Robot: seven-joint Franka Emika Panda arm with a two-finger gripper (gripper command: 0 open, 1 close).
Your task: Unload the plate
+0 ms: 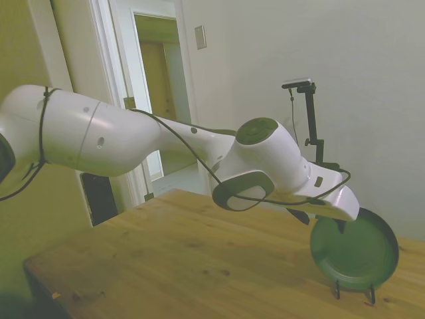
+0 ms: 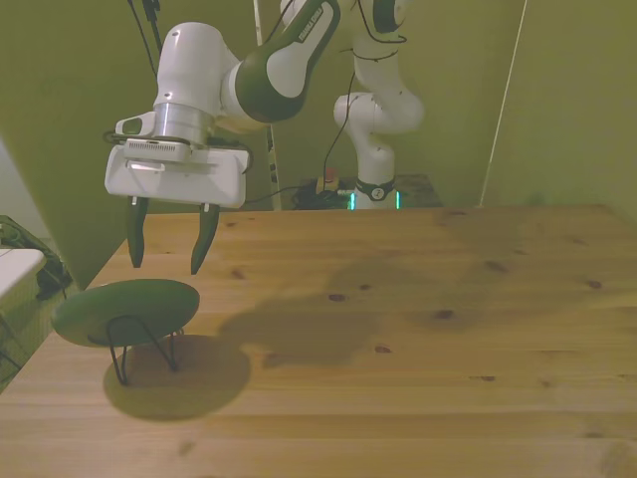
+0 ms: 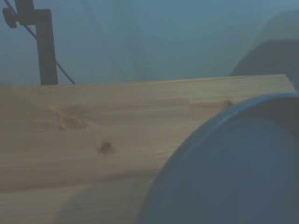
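The dark green plate (image 1: 355, 251) leans nearly upright in a thin black wire stand (image 1: 354, 291) near the table's edge, at the front view's left. In the front view the plate (image 2: 124, 310) shows as a wide oval above the stand's legs (image 2: 119, 358). My gripper (image 2: 169, 234) hangs just above the plate's upper rim, fingers pointing down and spread apart, open, with nothing between them. In the side view the gripper head covers the plate's top edge. The wrist view shows the plate (image 3: 233, 172) close by, blurred, over the wooden table (image 3: 93, 130).
The wooden table (image 2: 418, 329) stretches wide toward the front view's right. A doorway (image 1: 163, 100) stands behind the arm in the side view. The table's edge runs close beside the stand at the front view's left.
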